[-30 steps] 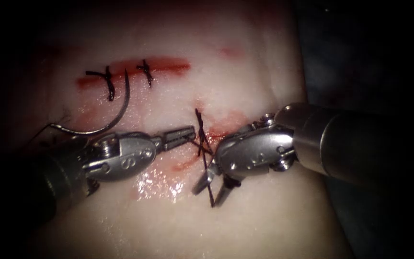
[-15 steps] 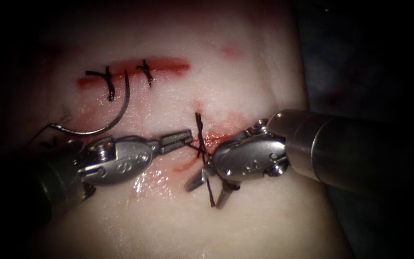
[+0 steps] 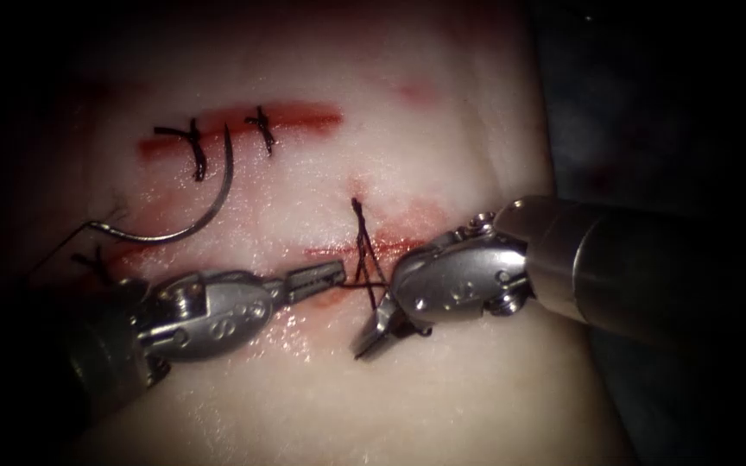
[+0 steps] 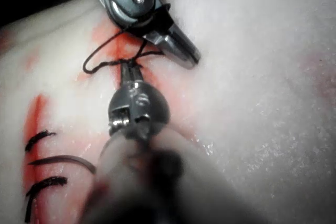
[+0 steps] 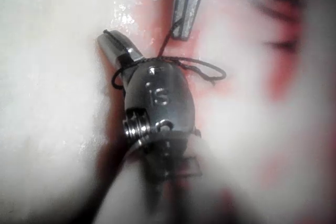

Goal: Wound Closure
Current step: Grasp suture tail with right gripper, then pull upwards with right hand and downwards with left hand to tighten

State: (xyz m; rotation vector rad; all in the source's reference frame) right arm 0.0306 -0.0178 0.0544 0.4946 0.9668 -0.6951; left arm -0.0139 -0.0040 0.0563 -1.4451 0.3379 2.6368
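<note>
Lying free on the tissue, the needle rested behind the left tool, beside two finished stitches. The left tool pinched the thread at the cut; the right tool was pressed shut on thread too. Left wrist view: the left tool gripped the loop. Right wrist view: thread wrapped the right tool.
</note>
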